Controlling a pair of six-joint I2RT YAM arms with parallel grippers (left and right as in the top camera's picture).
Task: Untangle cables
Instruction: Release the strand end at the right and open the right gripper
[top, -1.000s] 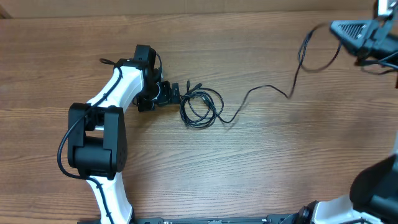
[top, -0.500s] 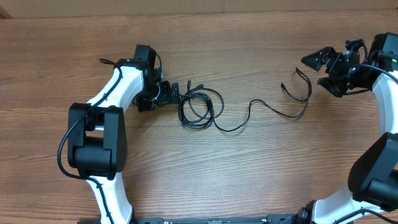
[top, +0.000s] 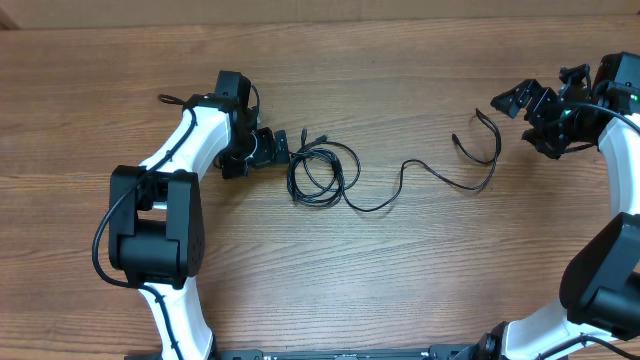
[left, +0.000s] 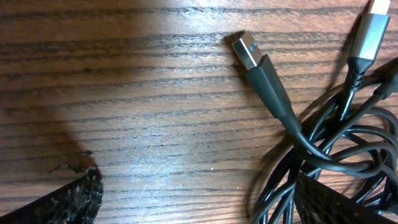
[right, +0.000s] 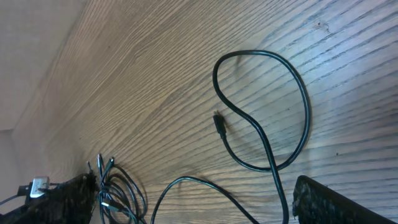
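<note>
**A:** Where are the cables?

**B:** On the worktop, from the centre to the right. There is a black coil just right of the left arm's jaws. One strand trails from it to the right and ends in a loop near the right jaws.

**A:** Left jaws?

**B:** Spread wide, grasping nothing. In the wrist view a black USB plug lies flat on the wood between the pads. A silver-tipped plug sits at the coil's top edge. The coil runs right up against one pad.

**A:** And the right jaws?

**B:** Released too, and empty, just right of the loop. The strand's small plug end lies on the wood just beside that loop.
</note>
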